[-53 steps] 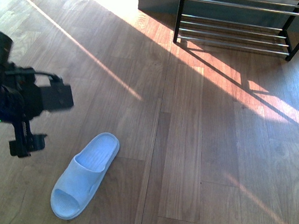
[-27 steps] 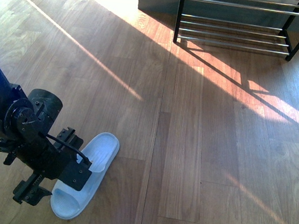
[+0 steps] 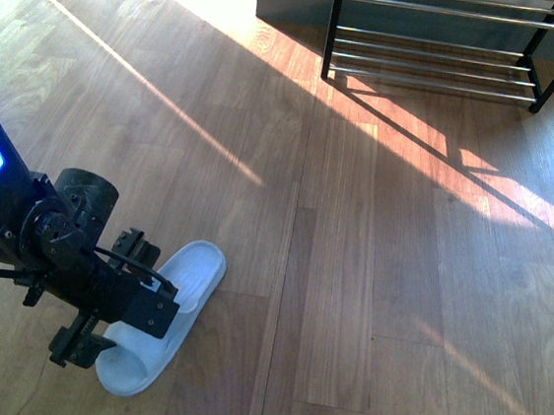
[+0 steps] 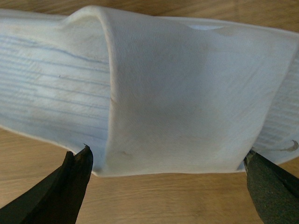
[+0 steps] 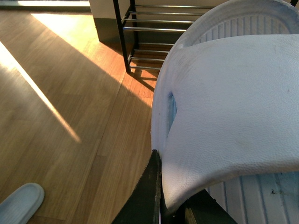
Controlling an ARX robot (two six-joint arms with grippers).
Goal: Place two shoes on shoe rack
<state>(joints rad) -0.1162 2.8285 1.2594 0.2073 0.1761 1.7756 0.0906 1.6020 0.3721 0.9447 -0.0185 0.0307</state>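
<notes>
At the near left, the left gripper (image 4: 168,156) has dropped from its raised spot left of the shoe a second ago. It now sits low over the pale blue foam slide sandal (image 3: 196,273), which lies on the brown wood-plank floor (image 3: 369,277) about where it did, toe nearest and heel pointing far-right. The left wrist view shows the jaws spread wide. One black finger (image 4: 70,182) stands at each edge of the sandal's broad strap (image 4: 187,93), and neither yet squeezes it. The approach looks finished, so closing on the strap seems to be the next step.

The right gripper (image 5: 173,205), out of the front view, is clenched on the strap edge of a second pale foam slide sandal (image 5: 233,102), held up off the floor.

At the far right stands the black-framed shoe rack with chrome rods (image 3: 431,60), well apart from both sandals. No shoe shows on the part of it in view. Neither shoe is placed yet, and both need carrying across the sunlit boards.
</notes>
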